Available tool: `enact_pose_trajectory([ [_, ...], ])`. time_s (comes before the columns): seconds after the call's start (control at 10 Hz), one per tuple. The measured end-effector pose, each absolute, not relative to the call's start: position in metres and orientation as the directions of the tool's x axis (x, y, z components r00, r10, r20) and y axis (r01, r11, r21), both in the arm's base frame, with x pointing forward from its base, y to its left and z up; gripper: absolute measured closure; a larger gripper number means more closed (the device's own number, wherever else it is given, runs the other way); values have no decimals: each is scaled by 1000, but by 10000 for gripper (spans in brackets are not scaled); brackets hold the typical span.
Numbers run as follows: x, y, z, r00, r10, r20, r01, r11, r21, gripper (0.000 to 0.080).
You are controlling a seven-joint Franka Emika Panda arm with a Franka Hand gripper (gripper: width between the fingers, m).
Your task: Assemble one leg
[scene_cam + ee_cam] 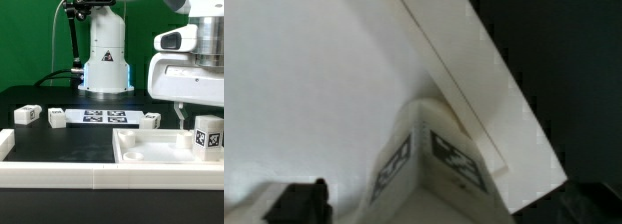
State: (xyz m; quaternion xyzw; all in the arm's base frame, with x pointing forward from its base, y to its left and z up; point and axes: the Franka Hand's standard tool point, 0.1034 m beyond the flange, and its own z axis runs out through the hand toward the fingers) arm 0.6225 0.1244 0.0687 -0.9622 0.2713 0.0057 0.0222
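Note:
My gripper (204,122) is open around a leg (209,136), a small white block with black-and-white tags, upright at the exterior view's right. The leg is over the right end of the large white square piece (150,152). I cannot tell whether it touches that piece. In the wrist view the leg (438,160) sits between the gripper's (441,208) dark fingers (295,205), above the white piece's flat face (313,80). Three more legs lie on the black table: two at the left (27,116) (57,118), one behind the white piece (150,121).
The marker board (105,116) lies flat in front of the robot base (106,70). A white rail (60,176) runs along the table's front edge. Black table (562,60) shows beside the white piece's edge in the wrist view.

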Motion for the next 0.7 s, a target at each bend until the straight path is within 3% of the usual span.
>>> enact_pose_trajectory([
  [0.4, 623, 124, 69, 984, -177, -3, -177, -984, -37, 150],
  [0.7, 623, 121, 69, 998, 69, 6, 69, -997, -25, 150],
])
